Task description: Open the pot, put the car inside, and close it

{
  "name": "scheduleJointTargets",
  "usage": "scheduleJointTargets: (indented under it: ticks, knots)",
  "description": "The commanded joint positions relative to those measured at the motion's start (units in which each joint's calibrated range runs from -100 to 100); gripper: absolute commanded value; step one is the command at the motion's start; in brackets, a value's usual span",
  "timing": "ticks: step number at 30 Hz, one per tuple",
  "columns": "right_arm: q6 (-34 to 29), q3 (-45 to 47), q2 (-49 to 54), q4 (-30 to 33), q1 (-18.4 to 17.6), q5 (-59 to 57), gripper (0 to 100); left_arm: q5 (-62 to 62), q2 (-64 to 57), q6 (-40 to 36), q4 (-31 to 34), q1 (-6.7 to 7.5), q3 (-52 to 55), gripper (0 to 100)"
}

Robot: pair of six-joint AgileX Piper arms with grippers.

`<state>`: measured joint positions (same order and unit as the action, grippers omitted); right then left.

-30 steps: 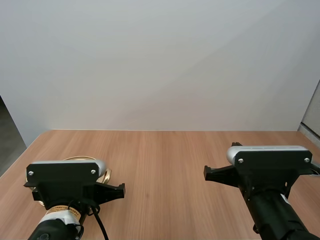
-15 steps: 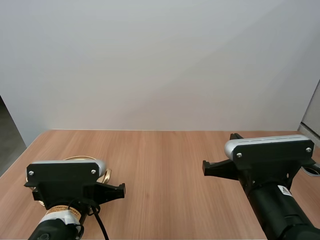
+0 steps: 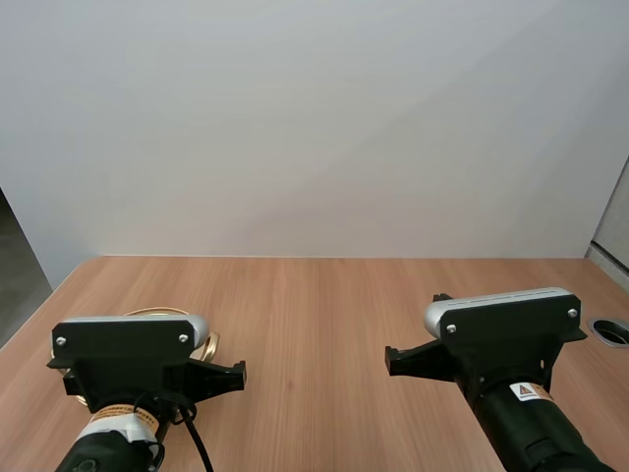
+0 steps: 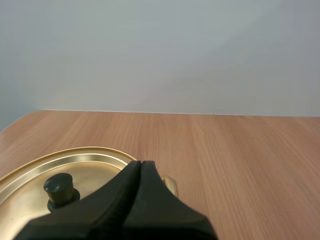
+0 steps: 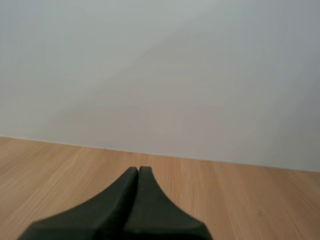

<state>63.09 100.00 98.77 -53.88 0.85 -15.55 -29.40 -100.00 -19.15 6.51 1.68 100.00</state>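
Looking for writing first: the right arm (image 3: 511, 403) is wearing a small white sticker (image 3: 524, 391) with a red warning mark on it, but the print is too small to read. The left arm (image 3: 123, 379) is carrying a pale band (image 3: 123, 420) with orange lettering around its wrist, and I cannot read that either.

The left gripper (image 4: 139, 165) is holding its two black fingers pressed together into one dark wedge, gripping nothing. It is hovering over the near right edge of the gold lid (image 4: 90, 170), and I cannot tell whether it is touching the metal. The right gripper (image 5: 138, 171) is doing the same, with its fingers flat against each other and nothing between them, pointing out over bare wood.

The pot (image 3: 208, 344) is sitting at the near left of the table (image 3: 314, 305), mostly tucked under the left arm, with only gold edges peeking out behind the arm and on both its sides. From the left wrist, the lid is lying flat on top, and its black knob (image 4: 60, 187) is standing upright just left of the closed fingers.

A round opening (image 3: 609, 331) is showing in the tabletop at the right edge, just beyond the right arm. The two arms are sitting well apart, with open wood between them.
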Motion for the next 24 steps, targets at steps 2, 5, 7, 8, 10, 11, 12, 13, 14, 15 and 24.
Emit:
scheduleJointTargets:
  ticks: [2,5,7,8,10,11,12,13,14,15,24]
  knots:
    - [-47.48,0.0,0.0,56.74,0.0,-15.59,0,-0.01,0.0,0.0,0.05,0.01,0.0,0]
    - [-47.31,0.0,0.0,57.14,0.0,-15.51,0,-0.01,0.0,0.0,0.05,0.01,0.0,0]
    - [-47.31,0.0,0.0,57.14,0.0,-15.51,0,-0.01,0.0,0.0,0.05,0.01,0.0,0]
    - [-47.31,0.0,0.0,57.14,0.0,-15.51,0,-0.01,0.0,0.0,0.05,0.01,0.0,0]
    - [-47.31,0.0,0.0,57.14,0.0,-15.51,0,-0.01,0.0,0.0,0.05,0.01,0.0,0]
    - [-47.31,0.0,0.0,57.14,0.0,-15.51,0,-0.01,0.0,0.0,0.05,0.01,0.0,0]
    - [-47.31,0.0,0.0,57.14,0.0,-15.51,0,-0.01,0.0,0.0,0.05,0.01,0.0,0]
    - [-47.31,0.0,0.0,57.14,0.0,-15.51,0,-0.01,0.0,0.0,0.05,0.01,0.0,0]
    - [-47.31,0.0,0.0,57.14,0.0,-15.51,0,-0.01,0.0,0.0,0.05,0.01,0.0,0]
    - [-47.31,0.0,0.0,57.14,0.0,-15.51,0,-0.01,0.0,0.0,0.05,0.01,0.0,0]
    - [-47.31,0.0,0.0,57.14,0.0,-15.51,0,-0.01,0.0,0.0,0.05,0.01,0.0,0]
